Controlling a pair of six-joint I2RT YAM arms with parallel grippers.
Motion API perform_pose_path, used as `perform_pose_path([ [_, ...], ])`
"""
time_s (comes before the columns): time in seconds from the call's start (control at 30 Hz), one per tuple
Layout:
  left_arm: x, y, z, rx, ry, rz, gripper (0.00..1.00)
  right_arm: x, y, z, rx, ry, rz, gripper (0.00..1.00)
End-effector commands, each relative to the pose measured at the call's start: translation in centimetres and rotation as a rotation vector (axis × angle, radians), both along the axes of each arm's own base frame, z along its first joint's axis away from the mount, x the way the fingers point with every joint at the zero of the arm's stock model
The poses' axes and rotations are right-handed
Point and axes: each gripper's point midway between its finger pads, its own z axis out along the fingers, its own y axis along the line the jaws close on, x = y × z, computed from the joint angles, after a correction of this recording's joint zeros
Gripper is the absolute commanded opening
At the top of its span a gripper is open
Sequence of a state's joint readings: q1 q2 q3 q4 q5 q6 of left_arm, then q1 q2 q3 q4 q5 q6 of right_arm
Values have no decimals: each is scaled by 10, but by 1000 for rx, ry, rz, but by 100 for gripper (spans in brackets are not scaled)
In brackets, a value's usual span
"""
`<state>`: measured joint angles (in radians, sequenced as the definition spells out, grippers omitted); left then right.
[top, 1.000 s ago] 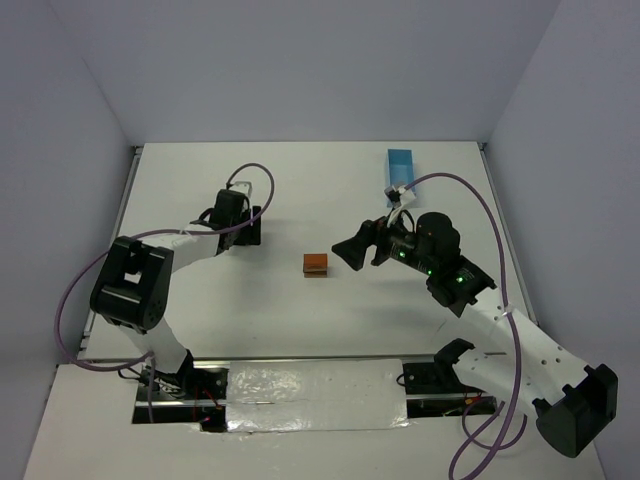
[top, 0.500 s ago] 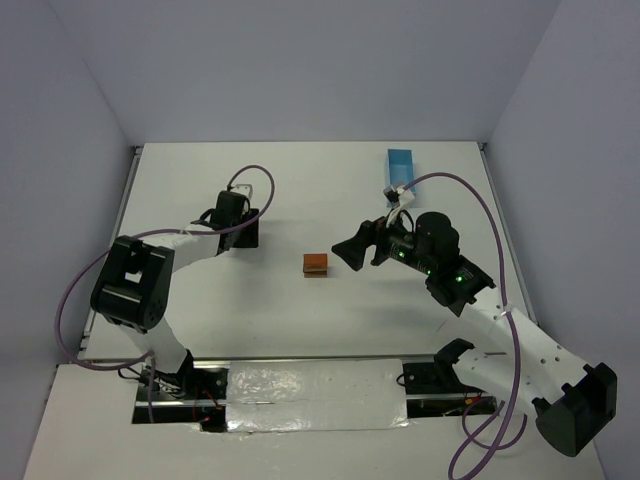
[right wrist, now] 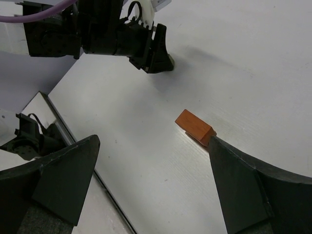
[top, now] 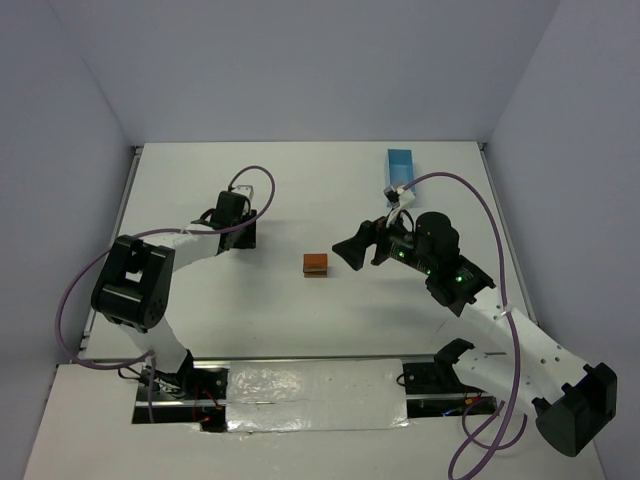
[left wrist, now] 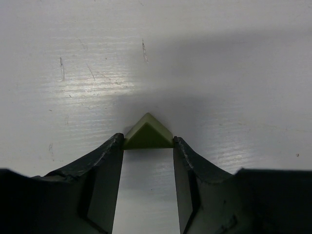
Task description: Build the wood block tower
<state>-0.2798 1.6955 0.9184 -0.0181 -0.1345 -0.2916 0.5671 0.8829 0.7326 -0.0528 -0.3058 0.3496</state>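
A reddish-orange block [top: 316, 263] lies at the table's middle; it also shows in the right wrist view [right wrist: 194, 126]. My right gripper [top: 351, 253] is open and empty just right of it, fingers wide apart [right wrist: 153, 142]. My left gripper [top: 247, 231] is down at the table, left of the block and apart from it. Its fingertips [left wrist: 148, 146] press both sides of an olive-green triangular block [left wrist: 147, 134] that rests on the table. No arch piece is in view.
A light-blue rectangular tray [top: 402, 168] stands at the back right of the white table [top: 300, 190]. Grey walls close the table's left, back and right sides. The left arm [right wrist: 117, 34] shows in the right wrist view beyond the block.
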Motion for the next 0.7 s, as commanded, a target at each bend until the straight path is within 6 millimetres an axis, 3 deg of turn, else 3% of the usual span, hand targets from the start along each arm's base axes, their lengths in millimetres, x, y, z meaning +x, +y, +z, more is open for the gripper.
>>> perform_pose_path([
  [0.0,7,-4,12,-24,-26,-10,30,2,0,9,2,-33,-6,100],
  [0.17,1,-15,25,-55,-52,-41,14,5,-1,9,-1,0,-28,100],
  [0.27,-5,-21,47,-58,-108,-40,4,6,-1,15,7,18,-38,100],
  [0.4,-30,-55,95,-92,-229,-110,0,3,1,30,38,62,-42,97],
  [0.43,-36,-62,104,-93,-258,-127,0,3,2,42,55,58,-42,97],
  [0.47,-50,-79,128,-106,-335,-169,0,3,2,40,50,94,-47,98],
  [0.5,-59,-87,136,-111,-389,-201,0,2,3,52,72,98,-49,100],
  [0.53,-67,-94,145,-125,-434,-224,0,2,3,51,66,129,-56,100],
  [0.57,-85,-107,172,-169,-523,-287,0,1,3,54,71,140,-56,100],
  [0.63,-103,-117,181,-248,-615,-351,0,-1,7,64,101,164,-50,99],
  [0.67,-116,-119,204,-305,-698,-398,0,-4,9,68,113,171,-37,97],
])
